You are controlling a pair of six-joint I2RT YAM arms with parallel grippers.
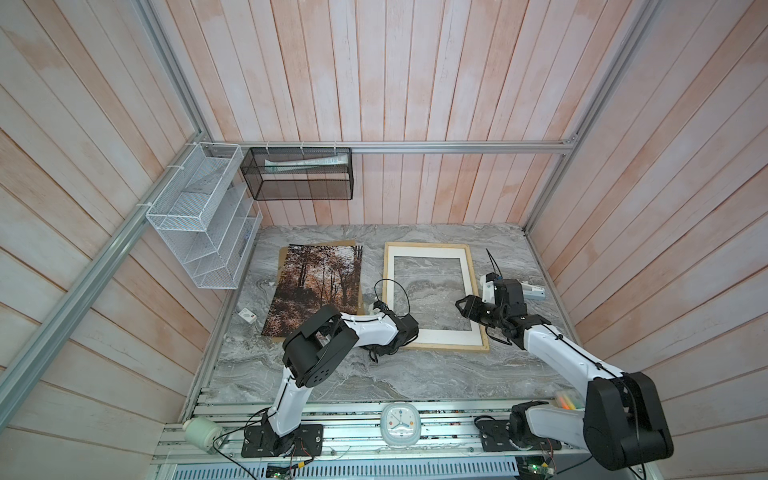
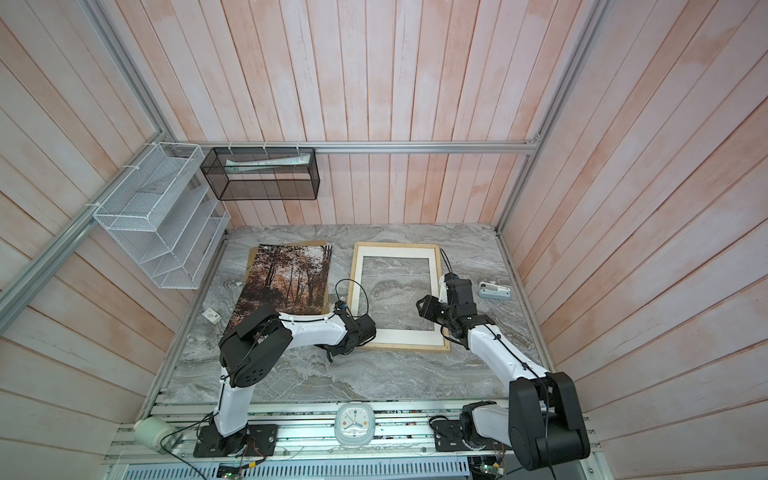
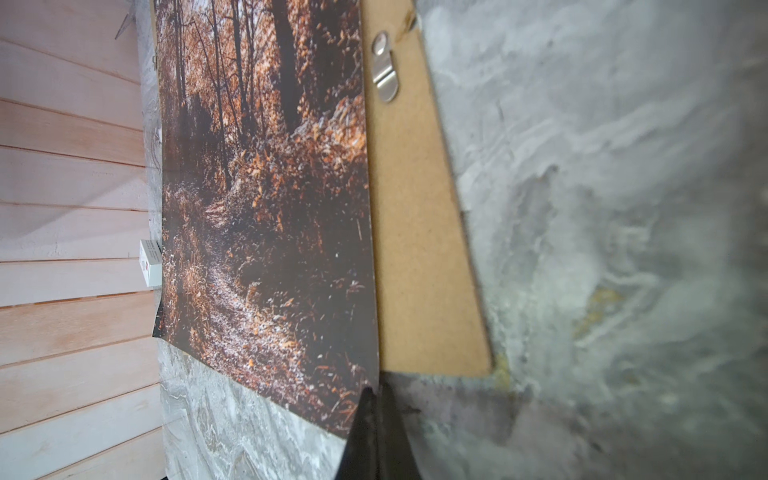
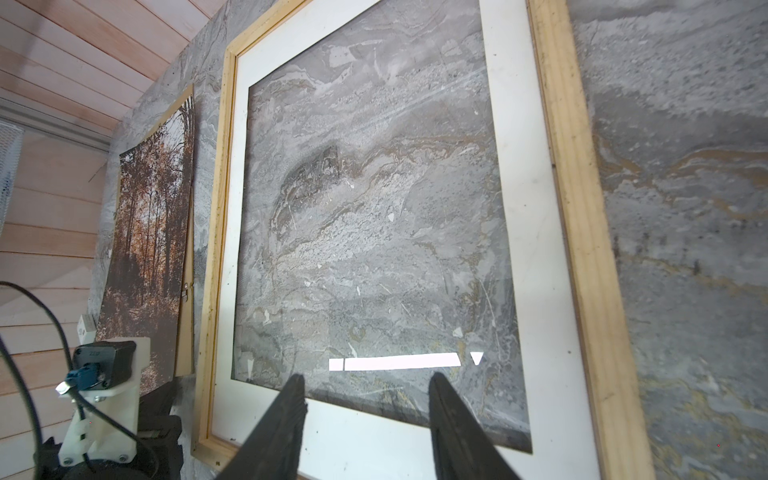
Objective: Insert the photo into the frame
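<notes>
In both top views the photo lay flat on the left half of the marble-patterned worktop, its long axis running roughly 12 to 6 o'clock and leaning a little toward 1. The frame lay just beside it at 3 o'clock, long axis nearly parallel, with a strip of bare worktop between them.

The left hand was closed on the photo's corner at 5 o'clock, the one nearest the frame. In the left wrist view the sheet's edge ran in between the black fingertips. From that grip the sheet stretched away toward 11 o'clock and the frame opened toward 2 o'clock, so I judged the left arm the one to carry it across.

The right hand hovered open and empty over the frame's 3 o'clock side.

The photo was a thin matte print. Under it sat a fibrous brown backing board with a metal clip. Inside the frame's pale wood strips lay a white mat.
</notes>
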